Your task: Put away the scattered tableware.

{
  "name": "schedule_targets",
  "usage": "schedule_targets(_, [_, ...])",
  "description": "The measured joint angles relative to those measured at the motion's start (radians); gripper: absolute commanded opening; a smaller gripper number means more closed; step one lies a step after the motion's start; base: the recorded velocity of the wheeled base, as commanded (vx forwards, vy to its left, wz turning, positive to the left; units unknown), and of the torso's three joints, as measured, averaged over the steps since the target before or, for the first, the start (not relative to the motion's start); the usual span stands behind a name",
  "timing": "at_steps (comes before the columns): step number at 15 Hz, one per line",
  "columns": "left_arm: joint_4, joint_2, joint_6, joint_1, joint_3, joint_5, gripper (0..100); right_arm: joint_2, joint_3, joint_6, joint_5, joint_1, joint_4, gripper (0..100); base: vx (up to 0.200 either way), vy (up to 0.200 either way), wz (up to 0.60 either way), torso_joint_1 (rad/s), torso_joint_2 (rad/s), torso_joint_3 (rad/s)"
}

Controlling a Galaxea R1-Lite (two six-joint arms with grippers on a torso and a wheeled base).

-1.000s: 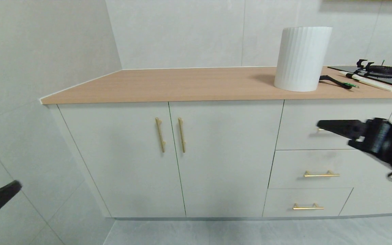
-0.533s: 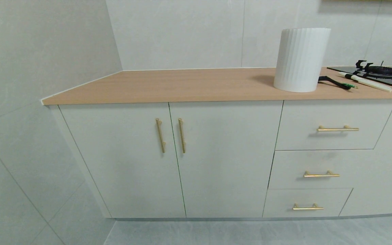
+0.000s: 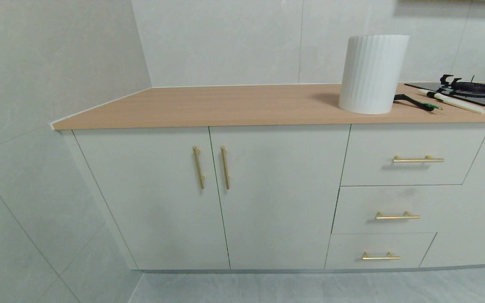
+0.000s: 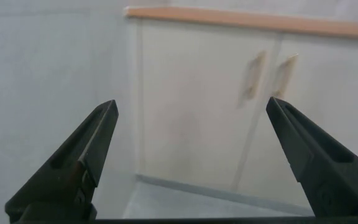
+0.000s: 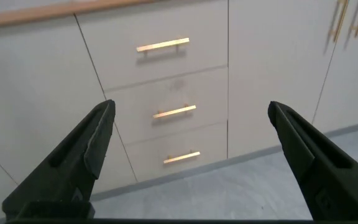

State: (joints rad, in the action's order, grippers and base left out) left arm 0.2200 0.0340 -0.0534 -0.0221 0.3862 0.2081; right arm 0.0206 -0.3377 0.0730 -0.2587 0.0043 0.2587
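Judging from both arms held low before the cupboards, the task is at its approach stage. The left end effector [image 4: 190, 106] and right end effector [image 5: 190, 107] gape wide and carry nothing. The scattered tableware, a black-handled utensil [image 3: 413, 101] and a long cream-handled knife [image 3: 453, 101], lies on the pale wooden tabletop [image 3: 225, 105] just beside the tall white ribbed holder [image 3: 373, 73], toward the black hob grate [image 3: 474, 86]. Next, an arm must rise there. Grey tiles cover the wall and floor.

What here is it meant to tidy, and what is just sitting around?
Part of the job:
- black utensil on the countertop
- cream-white utensil beside it
- white ribbed holder, probably where they go

Just sitting around:
- stove burner
- cabinet doors, shut
- drawers, shut
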Motion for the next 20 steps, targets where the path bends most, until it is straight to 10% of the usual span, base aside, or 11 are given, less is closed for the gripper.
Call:
schedule_targets(5, [-0.227, -0.031, 0.061, 0.017, -0.264, 0.019, 100, -0.021, 0.269, -0.082, 0.066, -0.003, -0.334, 100, 0.0, 0.0, 0.0, 0.0, 0.0, 0.0])
schedule_targets(8, [-0.258, -0.033, 0.085, 0.017, -0.367, -0.045, 100, -0.023, 0.33, -0.11, 0.153, -0.003, -0.311, 100, 0.0, 0.0, 0.0, 0.0, 0.0, 0.0])
schedule_targets(12, [-0.22, -0.034, 0.057, 0.017, -0.384, -0.189, 100, -0.023, 0.336, -0.116, 0.2, -0.003, -0.3, 100, 0.0, 0.0, 0.0, 0.0, 0.0, 0.0])
schedule_targets(20, [-0.218, -0.034, 0.059, 0.017, -0.386, -0.198, 100, -0.023, 0.338, -0.098, 0.265, -0.002, -0.26, 100, 0.0, 0.0, 0.0, 0.0, 0.0, 0.0])
